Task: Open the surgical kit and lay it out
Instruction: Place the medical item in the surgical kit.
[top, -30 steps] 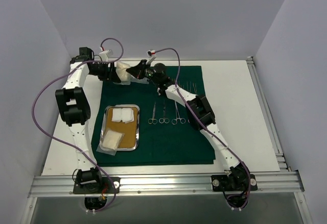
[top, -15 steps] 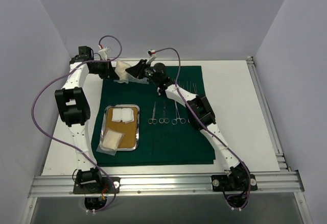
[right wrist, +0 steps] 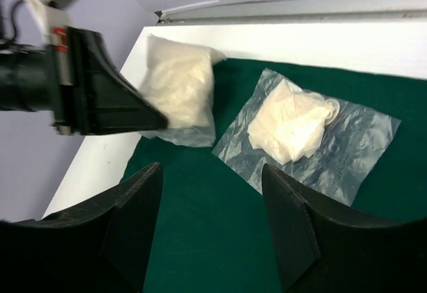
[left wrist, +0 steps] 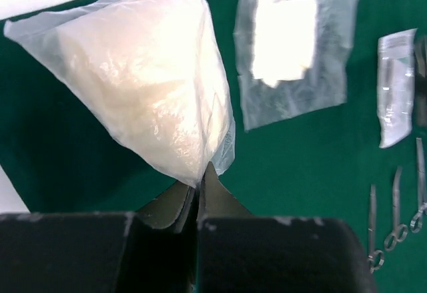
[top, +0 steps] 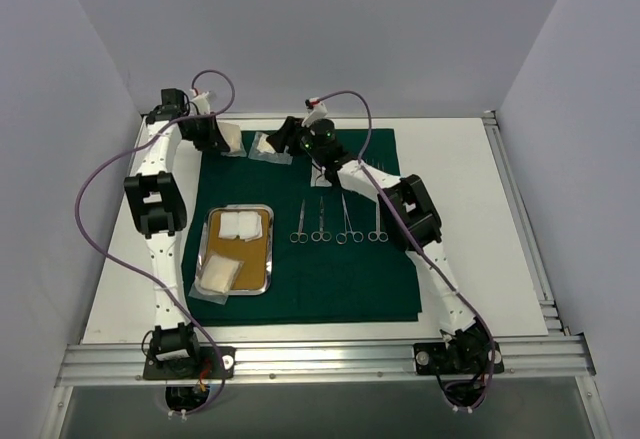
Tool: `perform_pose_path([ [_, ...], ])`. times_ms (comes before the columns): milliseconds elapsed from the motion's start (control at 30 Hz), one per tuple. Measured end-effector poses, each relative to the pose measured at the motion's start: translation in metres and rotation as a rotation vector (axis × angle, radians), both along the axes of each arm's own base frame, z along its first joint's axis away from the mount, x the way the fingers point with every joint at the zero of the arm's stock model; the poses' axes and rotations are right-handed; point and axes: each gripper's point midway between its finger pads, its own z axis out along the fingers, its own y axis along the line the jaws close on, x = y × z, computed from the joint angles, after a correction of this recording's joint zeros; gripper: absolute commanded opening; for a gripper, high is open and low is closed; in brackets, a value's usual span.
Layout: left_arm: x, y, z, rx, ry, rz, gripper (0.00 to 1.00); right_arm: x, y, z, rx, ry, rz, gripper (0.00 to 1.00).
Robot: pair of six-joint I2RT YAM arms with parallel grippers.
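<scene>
The surgical kit's dark green cloth point(top: 330, 279) lies spread on the table. At its left, the steel tray point(top: 268, 259) with tan liner holds white gauze packets point(top: 240, 223). Steel scissors and forceps point(top: 320, 222) lie in a row mid-cloth. My left gripper point(left wrist: 199, 173) is shut on the corner of a clear bag of white material point(left wrist: 147, 73) at the cloth's far left corner point(top: 228, 139). My right gripper point(right wrist: 210, 186) hangs open, empty, just short of a flat clear packet point(right wrist: 307, 133) lying on the cloth point(top: 268, 147).
A narrow sealed packet point(left wrist: 395, 86) lies right of the flat one. White table point(top: 460, 219) borders the cloth, with a metal rail point(top: 520, 219) along its right edge. Grey walls enclose the back and sides. The two grippers are close together at the far edge.
My left gripper shut on the bag's corner and drew it left. My right gripper opened, letting go of the bag, and its arm shifted, uncovering a further instrument.
</scene>
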Motion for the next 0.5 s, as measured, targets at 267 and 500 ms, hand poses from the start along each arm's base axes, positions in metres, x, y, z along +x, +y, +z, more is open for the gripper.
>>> perform_pose_path([
  [267,-0.007,-0.002,-0.025,0.075,0.06,-0.022,0.13,-0.006,-0.009,0.03,-0.008,-0.045,-0.006,0.56],
  [500,-0.004,0.005,-0.021,0.152,0.04,-0.018,0.48,-0.008,-0.014,0.014,-0.059,-0.012,-0.017,0.56],
])
